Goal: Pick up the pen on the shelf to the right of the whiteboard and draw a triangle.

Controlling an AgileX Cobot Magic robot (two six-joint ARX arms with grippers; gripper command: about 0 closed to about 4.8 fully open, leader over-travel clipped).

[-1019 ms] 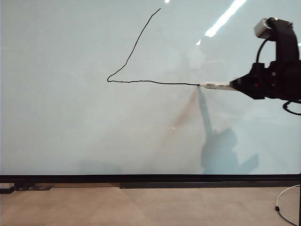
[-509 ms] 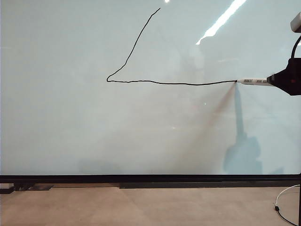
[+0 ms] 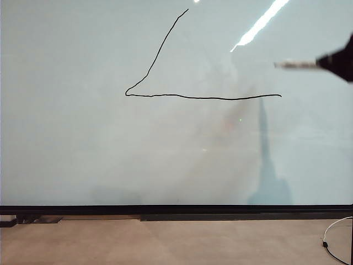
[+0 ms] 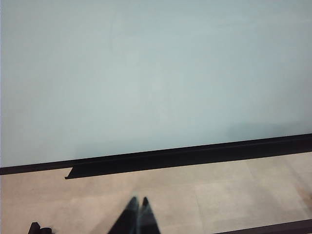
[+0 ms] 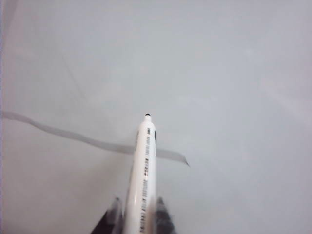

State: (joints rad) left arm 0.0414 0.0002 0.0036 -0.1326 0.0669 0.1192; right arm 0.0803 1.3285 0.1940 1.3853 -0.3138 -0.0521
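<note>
- Exterior view: the right gripper (image 3: 337, 62) sat at the right edge, only its dark nose in frame, holding the pen (image 3: 295, 65) level with the tip aimed left across the whiteboard (image 3: 83, 154); the pen was blurred and lay above the right end of the base line, which I judge meant the tip had been lifted clear of the board to place the closing side; the triangle (image 3: 204, 97) was unfinished (a wobbly flat base, a small hook at its left corner, one steep left side up to a peak near the top edge), with no right side drawn.
- Left wrist view: the left gripper (image 4: 137, 217) hung low over the tan floor, near the board's black lower strip, its two dark fingertips pressed together and holding nothing; it looked parked out of the way; the whiteboard (image 4: 156, 73) here was bare.
- Right wrist view: the right gripper (image 5: 135, 214) was clamped narrowly on the pen (image 5: 144, 170); white barrel with fine print, small dark tip pointing at the whiteboard (image 5: 234, 73); a blurred grey stroke of the triangle (image 5: 87, 139) crossed behind the barrel; whether the tip touched could not be told here.
</note>
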